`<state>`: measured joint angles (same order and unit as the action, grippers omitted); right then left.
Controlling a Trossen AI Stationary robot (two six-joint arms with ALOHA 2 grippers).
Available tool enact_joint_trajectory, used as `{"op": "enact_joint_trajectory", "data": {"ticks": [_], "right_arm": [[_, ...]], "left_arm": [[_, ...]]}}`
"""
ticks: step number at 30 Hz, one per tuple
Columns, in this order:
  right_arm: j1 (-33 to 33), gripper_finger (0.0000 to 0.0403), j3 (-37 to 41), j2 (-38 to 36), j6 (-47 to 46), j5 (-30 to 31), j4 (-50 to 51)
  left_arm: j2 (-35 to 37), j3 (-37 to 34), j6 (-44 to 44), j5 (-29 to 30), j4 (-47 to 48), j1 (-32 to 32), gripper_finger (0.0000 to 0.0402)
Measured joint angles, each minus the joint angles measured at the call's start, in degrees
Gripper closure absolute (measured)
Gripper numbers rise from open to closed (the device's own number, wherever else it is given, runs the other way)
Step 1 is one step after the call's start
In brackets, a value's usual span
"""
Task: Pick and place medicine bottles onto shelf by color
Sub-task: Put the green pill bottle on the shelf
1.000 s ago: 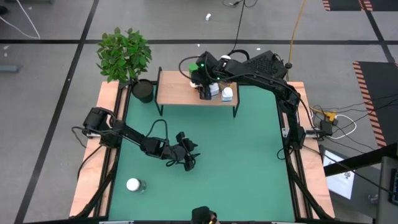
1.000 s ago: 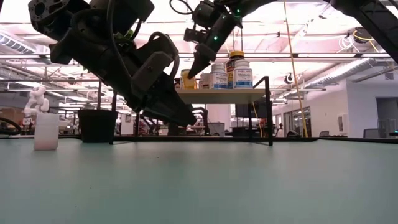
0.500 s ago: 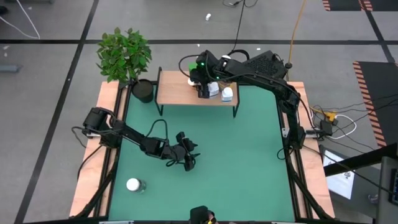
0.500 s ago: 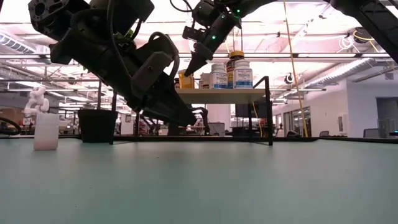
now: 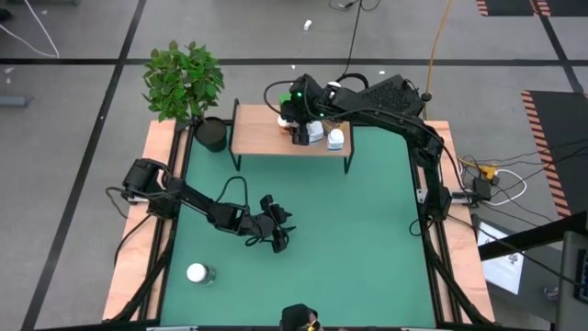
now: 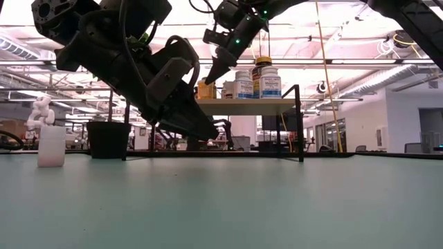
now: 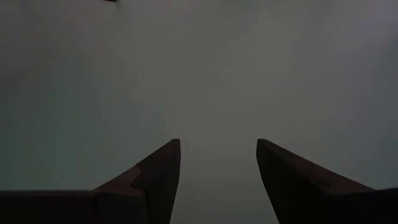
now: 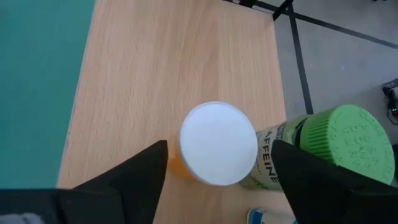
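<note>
My right gripper [image 8: 219,149] hangs open over the light-wood shelf [image 8: 155,74], pointing down at a slant. Its fingers stand on either side of an orange bottle with a white cap [image 8: 217,142] and touch nothing. That bottle stands upright on the shelf beside a green-capped bottle [image 8: 348,140] and white bottles [image 5: 336,138]. A white bottle [image 5: 197,273] stands alone on the green table at the near left. My left gripper [image 7: 217,155] waits open just above the bare table, left of the middle [image 5: 276,241].
A black plant pot [image 5: 210,134] with a leafy plant [image 5: 184,78] stands at the shelf's left end. The left half of the shelf board [image 5: 262,133] is bare. Wooden rails [image 5: 156,211] run along the table's sides.
In the low view my right gripper's fingertips have risen slightly beside the orange bottle, and more of that bottle shows now. The bottle stands still on the shelf.
</note>
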<state>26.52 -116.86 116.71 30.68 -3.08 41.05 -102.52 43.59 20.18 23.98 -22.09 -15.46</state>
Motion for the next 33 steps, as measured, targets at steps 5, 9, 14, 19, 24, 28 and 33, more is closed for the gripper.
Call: {"op": "enact_joint_trajectory", "data": {"ticks": [5,9,14,19,24,28,33], "right_arm": [[-0.92,0.0109,-0.01,-1.60,-0.05,0.22,-0.08],[-2.63,0.0108,-0.02,-4.91,-1.67,0.16,1.64],[-6.64,0.0108,3.16,-11.65,-5.09,0.02,4.99],[-12.40,0.0112,14.94,-21.04,-8.94,0.01,2.54],[-19.37,0.0120,31.96,-31.97,-13.16,0.00,-8.60],[-24.53,0.0121,45.84,-38.74,-16.38,-0.06,-19.56],[-29.63,0.0121,58.25,-42.67,-20.25,-0.16,-30.09]], "left_arm": [[0.00,0.00,0.07,0.03,0.04,0.00,0.0190],[0.25,-0.02,1.21,1.50,1.15,0.00,0.0190],[2.89,-0.09,1.87,2.87,3.95,-0.29,0.0190],[7.77,-0.06,2.54,8.11,8.05,-2.64,0.0190],[12.84,0.00,2.70,13.79,13.08,-6.10,0.0190],[17.45,3.86,7.80,20.66,31.51,-8.41,0.0190],[20.26,11.85,18.48,20.11,55.03,-11.15,0.0190]]}}
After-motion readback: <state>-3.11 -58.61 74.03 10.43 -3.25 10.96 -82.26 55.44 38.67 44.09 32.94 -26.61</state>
